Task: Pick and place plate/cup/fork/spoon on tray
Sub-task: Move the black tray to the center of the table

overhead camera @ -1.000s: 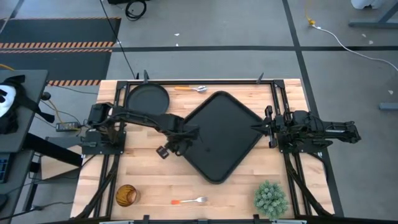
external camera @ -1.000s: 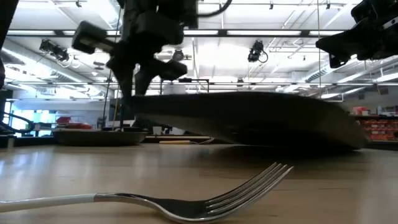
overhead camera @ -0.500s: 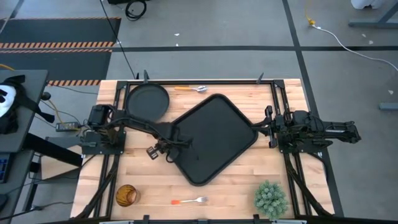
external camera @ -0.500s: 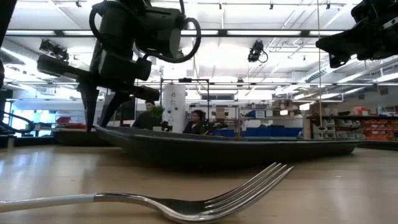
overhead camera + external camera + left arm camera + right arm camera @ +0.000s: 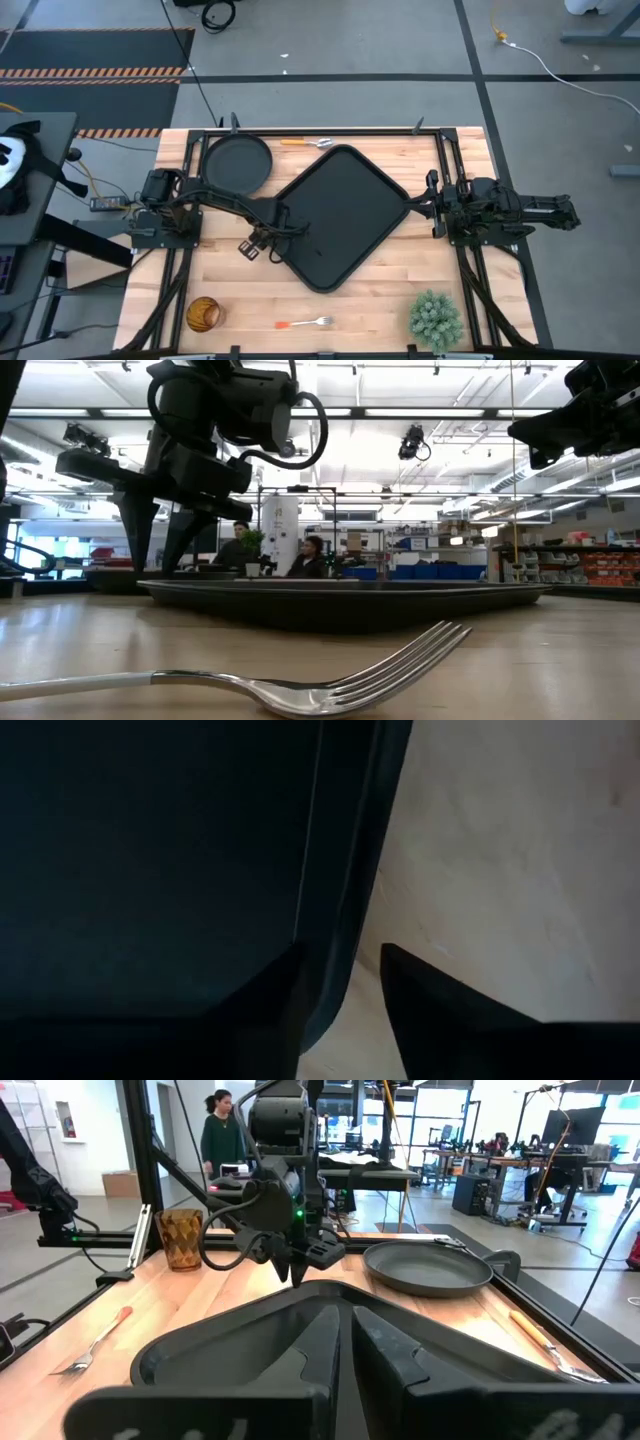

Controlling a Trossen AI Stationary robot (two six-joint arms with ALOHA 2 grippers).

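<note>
The black tray (image 5: 345, 210) lies flat on the table's middle, turned corner-on. My left gripper (image 5: 272, 232) points down at the tray's left rim and is open. One finger (image 5: 275, 1010) stands over the tray's floor and the other (image 5: 420, 1005) stands outside the rim (image 5: 350, 900) above the wood. The round plate (image 5: 238, 163) sits at the far left, with the spoon (image 5: 305, 143) beside it by the far edge. Cup (image 5: 202, 314) and fork (image 5: 305, 323) lie along the near edge. My right gripper (image 5: 348, 1370) waits shut at the table's right side. My left gripper straddles the tray's left rim (image 5: 345, 970) from above. Bare table shows between the outer finger and the rim. Whether the inner finger touches the rim's inner side, I cannot tell. The tray rests level on the table.
A green spiky plant (image 5: 435, 318) stands at the near right corner. Black frame rails run along the table's left and right sides. Bare wood shows between the tray and the near edge. People stand in the room beyond the table.
My left gripper has gone down and toward the table's left edge with the tray. The tray's raised left side has come down, so it lies flat now, shifted left and turned a little. The gripper's fingers have then spread apart at the rim.
</note>
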